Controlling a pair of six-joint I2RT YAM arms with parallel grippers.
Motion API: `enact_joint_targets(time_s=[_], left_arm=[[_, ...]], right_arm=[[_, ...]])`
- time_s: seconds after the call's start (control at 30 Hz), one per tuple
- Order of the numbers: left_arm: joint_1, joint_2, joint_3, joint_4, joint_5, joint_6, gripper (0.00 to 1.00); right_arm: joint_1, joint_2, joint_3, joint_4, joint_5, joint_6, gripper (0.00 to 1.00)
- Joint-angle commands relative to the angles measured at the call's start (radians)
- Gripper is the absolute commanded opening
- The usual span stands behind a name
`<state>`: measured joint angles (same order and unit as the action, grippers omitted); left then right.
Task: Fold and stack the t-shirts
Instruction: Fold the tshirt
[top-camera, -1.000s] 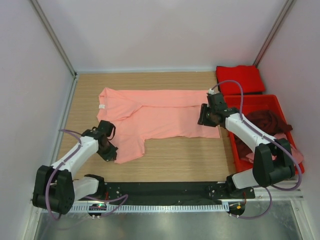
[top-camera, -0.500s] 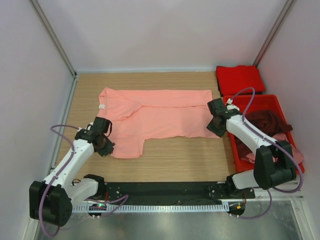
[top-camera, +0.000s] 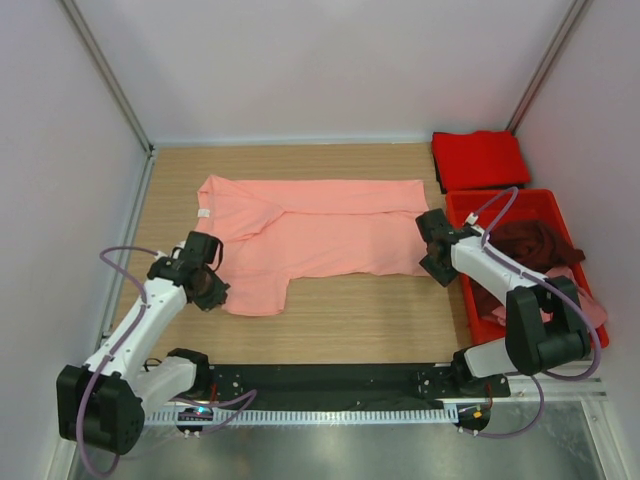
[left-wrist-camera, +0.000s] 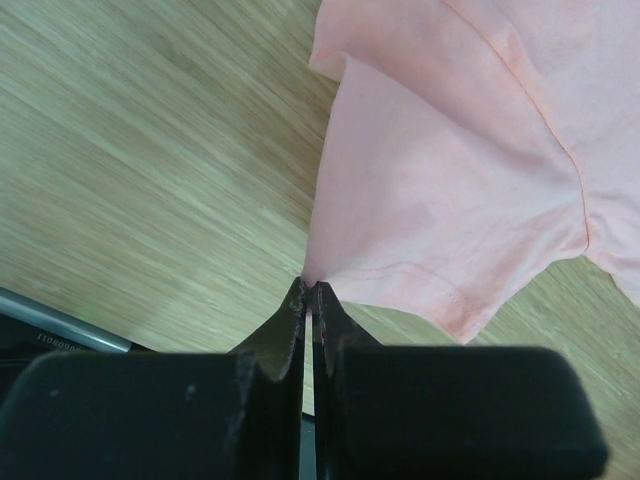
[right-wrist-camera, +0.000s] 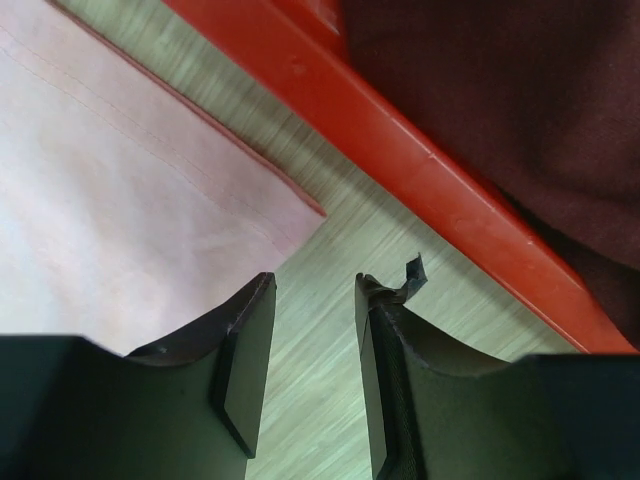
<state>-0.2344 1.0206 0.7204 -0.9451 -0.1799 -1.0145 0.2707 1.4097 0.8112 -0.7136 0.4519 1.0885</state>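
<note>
The salmon-pink t-shirt (top-camera: 320, 235) lies spread on the wooden table, folded along its top edge. My left gripper (top-camera: 212, 290) is at its lower left sleeve; in the left wrist view the jaws (left-wrist-camera: 308, 287) are shut, pinching the edge of the cloth (left-wrist-camera: 450, 200). My right gripper (top-camera: 437, 262) is open and empty just off the shirt's lower right corner (right-wrist-camera: 120, 200), its fingers (right-wrist-camera: 315, 282) over bare wood beside the bin. A bright red t-shirt (top-camera: 480, 158) lies folded at the back right. A dark maroon t-shirt (top-camera: 530, 245) and a dusty pink one (top-camera: 590, 310) lie in the bin.
The rigid red plastic bin (top-camera: 545, 194) stands at the right edge, its wall (right-wrist-camera: 400, 140) close to my right fingers. Metal frame posts and white walls enclose the table. Bare wood shows in front of the shirt.
My right gripper has left the shirt's right edge and moved down to its lower right corner. My left gripper shifted slightly left and back, and the sleeve now lies shorter.
</note>
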Motion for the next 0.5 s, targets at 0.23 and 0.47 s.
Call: enact_joint_targets(time_s=[0.23,0.47], left_arm=[[0.0,-0.05,0.059,-0.035,-0.039,0.01,0.0],[-0.002,-0.06,0.074,-0.044,-0.039,0.002,0.0]], right_arm=[[-0.005,0.032,-0.015,0.106,0.106,0.05,0.44],[-0.005,0.06,-0.046,0.135,0.096,0.068,0.44]])
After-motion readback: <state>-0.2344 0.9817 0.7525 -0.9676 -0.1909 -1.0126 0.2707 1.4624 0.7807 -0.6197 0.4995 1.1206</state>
